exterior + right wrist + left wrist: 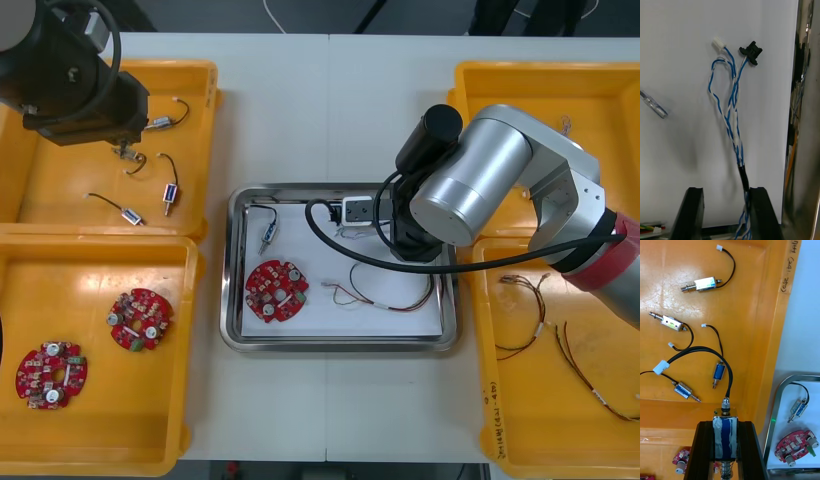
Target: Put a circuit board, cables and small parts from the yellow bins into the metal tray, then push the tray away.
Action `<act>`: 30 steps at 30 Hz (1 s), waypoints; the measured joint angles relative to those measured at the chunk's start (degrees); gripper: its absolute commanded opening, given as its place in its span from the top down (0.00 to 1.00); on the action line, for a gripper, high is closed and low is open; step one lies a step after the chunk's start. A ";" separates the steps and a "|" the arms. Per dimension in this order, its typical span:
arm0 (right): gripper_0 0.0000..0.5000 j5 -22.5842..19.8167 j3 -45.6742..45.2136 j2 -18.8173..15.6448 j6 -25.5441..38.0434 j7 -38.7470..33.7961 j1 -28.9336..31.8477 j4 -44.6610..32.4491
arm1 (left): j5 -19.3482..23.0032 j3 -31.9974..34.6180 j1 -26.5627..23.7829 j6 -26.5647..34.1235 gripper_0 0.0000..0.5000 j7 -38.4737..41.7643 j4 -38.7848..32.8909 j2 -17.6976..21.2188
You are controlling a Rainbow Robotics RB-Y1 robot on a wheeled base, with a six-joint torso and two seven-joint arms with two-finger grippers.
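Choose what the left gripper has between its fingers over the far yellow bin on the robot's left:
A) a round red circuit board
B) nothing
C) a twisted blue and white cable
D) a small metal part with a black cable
D: in the left wrist view the left gripper is shut on a small metal part, whose black cable arches away over the yellow bin.

The bins (100,420) are yellow. The metal tray (340,342) has a grey rim and is white inside; its circuit board (276,291) is red. The twisted cable (732,108) is blue and white, with one white and one black plug. The small metal part (725,440) in the left gripper (725,423), between its black fingers (703,450), is silver with a blue band.
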 measured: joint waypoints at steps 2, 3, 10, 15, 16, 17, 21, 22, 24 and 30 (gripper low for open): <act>0.00 0.06 0.00 0.00 0.00 0.00 0.00 0.00 | 0.36 0.00 0.36 0.01 1.00 0.00 -0.81 -0.05; 0.00 0.06 0.00 0.00 0.00 0.00 0.00 0.00 | 0.56 0.00 0.40 0.02 1.00 0.00 -1.04 -0.09; 0.00 -1.03 -0.03 0.00 0.08 0.00 0.00 0.01 | 1.73 0.00 0.40 0.05 1.00 -0.01 -2.87 -0.59; 0.00 -2.87 -0.49 0.01 1.60 0.00 -0.01 -0.01 | 2.49 0.00 0.41 0.06 1.00 -0.02 -3.65 -1.03; 0.00 -2.90 -0.65 0.02 2.16 0.00 -0.01 -0.03 | 2.67 0.00 0.41 0.06 1.00 -0.02 -3.80 -1.04; 0.00 -2.91 -0.85 0.06 2.71 0.00 -0.01 -0.08 | 2.83 0.00 0.41 0.07 1.00 -0.02 -3.91 -1.04; 0.00 -2.89 -2.09 0.54 6.95 0.00 -0.01 -1.13 | 3.18 0.00 0.41 0.08 1.00 -0.02 -4.24 -1.06; 0.00 -2.84 -2.57 0.79 8.43 0.00 -0.01 -1.58 | 3.22 0.00 0.41 0.08 1.00 -0.02 -4.28 -1.06; 0.00 -2.75 -3.86 1.43 12.05 0.00 -0.01 -2.81 | 3.24 0.00 0.41 0.08 1.00 -0.02 -4.31 -1.06; 0.00 -2.78 -10.72 3.82 23.31 -0.02 -0.02 -6.96 | 3.30 -0.06 0.41 0.09 1.00 -0.02 -4.33 -1.10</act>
